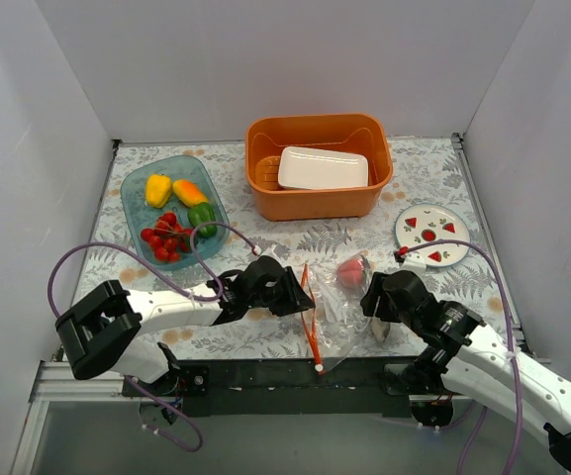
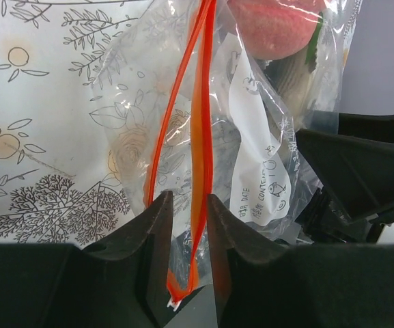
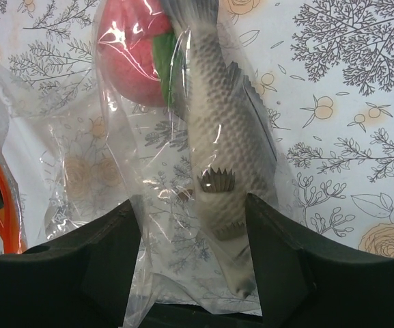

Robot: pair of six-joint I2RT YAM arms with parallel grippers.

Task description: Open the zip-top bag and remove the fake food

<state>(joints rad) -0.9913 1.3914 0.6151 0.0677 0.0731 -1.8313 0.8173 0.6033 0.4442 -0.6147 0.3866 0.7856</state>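
Observation:
The clear zip-top bag (image 1: 336, 312) lies on the patterned cloth between my two grippers. Its orange-red zip strip (image 1: 311, 317) runs toward the near edge. Inside it are a pinkish-red piece (image 1: 352, 270) with a green bit and a grey toy fish (image 3: 217, 137). My left gripper (image 2: 188, 198) is slightly open, and one lip of the strip (image 2: 202, 123) passes between its fingers. My right gripper (image 3: 192, 199) is open wide, straddling the bag's closed end and the fish's head. Yellow (image 1: 157, 189), orange-yellow (image 1: 189, 192) and green (image 1: 203, 219) peppers and red cherry tomatoes (image 1: 166, 239) lie in the teal tray (image 1: 132, 183).
An orange basket (image 1: 265, 193) holding a white lidded box (image 1: 323, 168) stands at the back centre. A white plate (image 1: 431, 236) with red triangles sits at the right. White walls close in the table on three sides.

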